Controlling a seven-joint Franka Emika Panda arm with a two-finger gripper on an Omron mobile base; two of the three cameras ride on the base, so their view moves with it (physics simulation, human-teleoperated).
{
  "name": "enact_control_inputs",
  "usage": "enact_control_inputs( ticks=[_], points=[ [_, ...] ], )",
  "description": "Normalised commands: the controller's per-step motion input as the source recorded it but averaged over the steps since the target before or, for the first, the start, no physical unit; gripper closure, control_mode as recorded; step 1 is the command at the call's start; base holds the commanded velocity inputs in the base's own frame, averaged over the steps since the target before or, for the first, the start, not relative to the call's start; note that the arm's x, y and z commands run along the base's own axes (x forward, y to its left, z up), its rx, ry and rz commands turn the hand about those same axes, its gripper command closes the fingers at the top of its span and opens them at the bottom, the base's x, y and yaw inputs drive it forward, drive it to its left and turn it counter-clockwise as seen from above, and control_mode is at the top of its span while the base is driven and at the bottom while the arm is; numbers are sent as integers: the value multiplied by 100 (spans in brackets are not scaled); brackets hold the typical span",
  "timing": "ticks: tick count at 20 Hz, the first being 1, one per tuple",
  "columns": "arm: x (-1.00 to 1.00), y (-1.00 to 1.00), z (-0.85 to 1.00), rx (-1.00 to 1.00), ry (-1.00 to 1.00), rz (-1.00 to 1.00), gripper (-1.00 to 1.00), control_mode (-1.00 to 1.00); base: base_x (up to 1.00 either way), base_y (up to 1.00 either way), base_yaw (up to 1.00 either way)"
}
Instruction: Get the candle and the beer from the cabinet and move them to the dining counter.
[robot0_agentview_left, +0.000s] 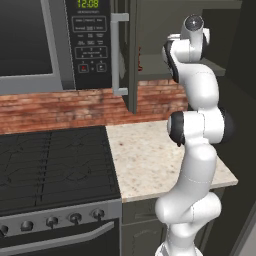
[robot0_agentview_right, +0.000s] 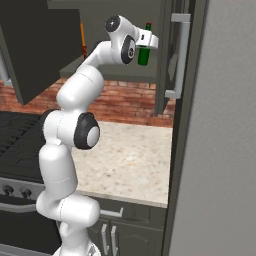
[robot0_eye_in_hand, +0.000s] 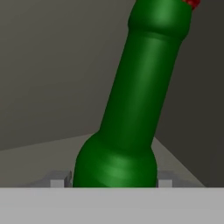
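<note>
Inside the cabinet (robot0_agentview_right: 172, 60), the beer (robot0_eye_in_hand: 135, 113) stands between the fingers of the hand (robot0_agentview_right: 146, 41), its upper body flanked closely; whether it is gripped, I cannot tell.

arm (robot0_agentview_left: 200, 145): glossy white, rounded tubular segments | joints: dark, near-black rings and round caps between the white links | top end cap: dark disc with a pale glint | wrist: small white block-shaped hand mount | base: bulbous white column | markings, cables, screws: none legible
</note>
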Motion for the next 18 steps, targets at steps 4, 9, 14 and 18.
enact_control_inputs(
  ticks=[4, 9, 14, 18],
  points=[
    [0, 0, 0, 0, 0, 0, 100, -100, 0, 0, 0],
    [-3, 7, 0, 0, 0, 0, 100, -100, 0, 0, 0],
    [-34, 24, 0, 0, -4, -1, 100, -100, 0, 0, 0],
    [-80, 29, -6, 0, -2, -5, 100, -100, 0, 0, 0]
  ],
)
